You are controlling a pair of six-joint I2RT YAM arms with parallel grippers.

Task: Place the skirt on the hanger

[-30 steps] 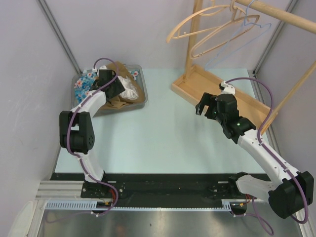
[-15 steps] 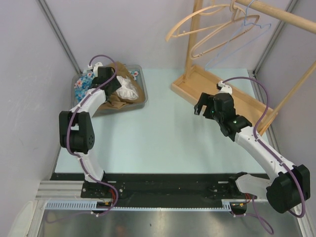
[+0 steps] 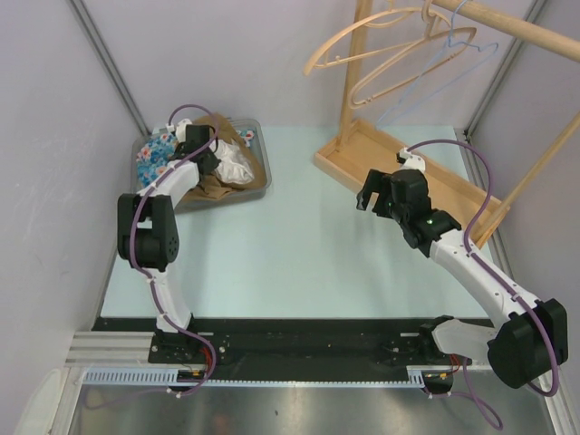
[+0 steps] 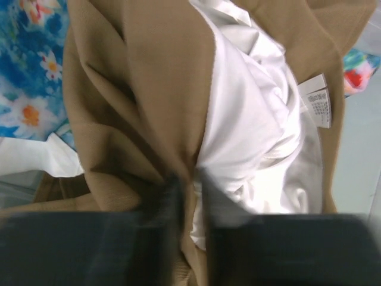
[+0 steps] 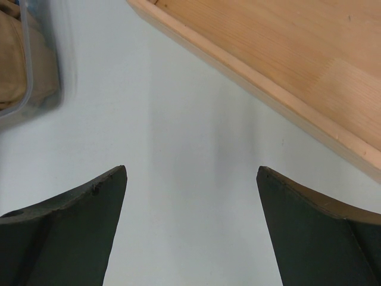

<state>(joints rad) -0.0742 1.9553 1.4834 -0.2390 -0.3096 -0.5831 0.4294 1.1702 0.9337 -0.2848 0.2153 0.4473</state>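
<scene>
The skirt (image 3: 216,184) is tan with a white lining (image 4: 250,119) and lies crumpled in the grey bin (image 3: 264,154) at the back left. My left gripper (image 3: 207,161) reaches down into the bin. In the left wrist view it (image 4: 191,196) is shut on a fold of the tan skirt (image 4: 137,89) beside the lining. A wooden hanger (image 3: 362,45) and a thin wire hanger (image 3: 435,77) hang from the rack's rod (image 3: 507,27) at the back right. My right gripper (image 3: 373,195) hovers open over the table near the rack's base, nothing between its fingers (image 5: 191,173).
A blue floral cloth (image 3: 152,156) shares the bin with the skirt, seen also in the left wrist view (image 4: 30,65). The rack's wooden base tray (image 3: 362,149) and upright post (image 3: 352,72) stand behind the right gripper. The bin's corner (image 5: 36,71) shows left of the right fingers.
My left gripper has shut on the tan skirt in the bin, and its arm has shifted slightly. The right arm has edged a little toward the rear left, still open.
</scene>
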